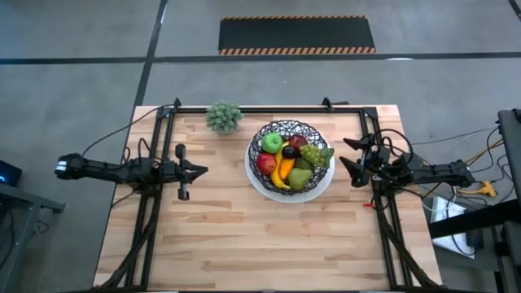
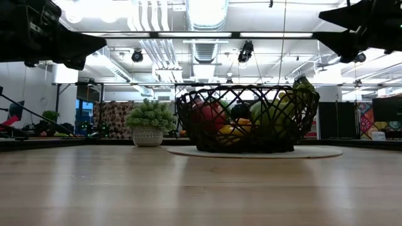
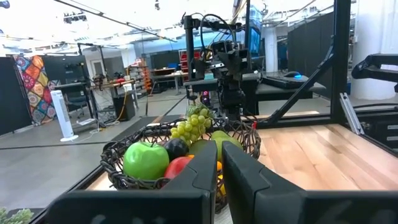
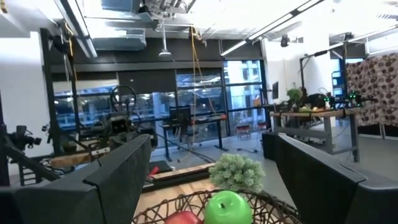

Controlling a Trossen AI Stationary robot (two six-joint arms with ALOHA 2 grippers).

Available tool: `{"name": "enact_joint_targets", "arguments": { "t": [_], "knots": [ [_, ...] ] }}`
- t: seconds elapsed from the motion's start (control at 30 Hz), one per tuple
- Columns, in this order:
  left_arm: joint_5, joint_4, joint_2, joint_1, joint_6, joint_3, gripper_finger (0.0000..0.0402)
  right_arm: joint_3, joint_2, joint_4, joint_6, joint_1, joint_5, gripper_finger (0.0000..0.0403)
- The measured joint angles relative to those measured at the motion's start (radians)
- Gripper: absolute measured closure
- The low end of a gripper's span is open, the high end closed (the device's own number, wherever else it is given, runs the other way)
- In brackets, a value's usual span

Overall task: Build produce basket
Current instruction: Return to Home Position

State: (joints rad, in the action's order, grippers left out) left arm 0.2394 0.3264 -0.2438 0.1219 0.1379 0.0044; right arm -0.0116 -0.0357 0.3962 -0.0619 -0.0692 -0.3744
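The left gripper (image 1: 201,170) has its jaws drawn in to a thin slit and holds nothing. In the left wrist view its two dark fingers (image 3: 202,168) stand almost touching, pointed at the basket (image 3: 115,165). The gripper hangs over the left part of the table (image 1: 244,244), well apart from the basket, with its arm reaching back past the table's left edge.

The right gripper (image 1: 348,159) has its jaws spread wide and is also empty. In the right wrist view its fingers (image 4: 124,165) frame the far side of the basket. It sits just beside the white plate (image 1: 324,184) on the right, clear of the wire.

The basket stands on the plate near the middle of the table, toward the back edge. It holds all the produce that can be seen:
- a green apple (image 1: 272,143) at the rear left
- a red apple (image 1: 266,163) in front of the green one
- a banana (image 1: 281,172) lying across the middle
- a pear (image 1: 299,178) at the front
- green grapes (image 1: 318,155) piled against the right rim
- a dark fruit (image 1: 290,151) near the centre, which I cannot identify

A small potted plant (image 1: 224,115) stands on the table to the left of the basket, at the back and apart from it.
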Motion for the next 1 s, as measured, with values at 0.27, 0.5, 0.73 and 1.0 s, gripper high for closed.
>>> {"name": "enact_joint_targets", "arguments": {
  "t": [0.27, 0.5, 0.73, 1.0],
  "knots": [
    [0.0, 0.0, -0.013, 0.0, 0.0, 0.0, 0.0394, 0.0, 0.0, 0.0, 0.0, 0.0, 0.0, 0.0078],
    [0.0, 0.0, -0.025, 0.0, 0.0, 0.0, 0.0394, 0.001, 0.0, 0.001, 0.0, 0.0, 0.0, 0.0078],
    [0.0, 0.001, -0.037, 0.0, 0.0, 0.0, 0.0394, 0.001, 0.0, 0.001, 0.0, 0.0, 0.0, 0.0078],
    [0.0, 0.001, -0.037, 0.0, 0.0, 0.0, 0.0394, 0.001, 0.0, 0.001, 0.0, 0.0, 0.0, 0.0078]
  ]
}}
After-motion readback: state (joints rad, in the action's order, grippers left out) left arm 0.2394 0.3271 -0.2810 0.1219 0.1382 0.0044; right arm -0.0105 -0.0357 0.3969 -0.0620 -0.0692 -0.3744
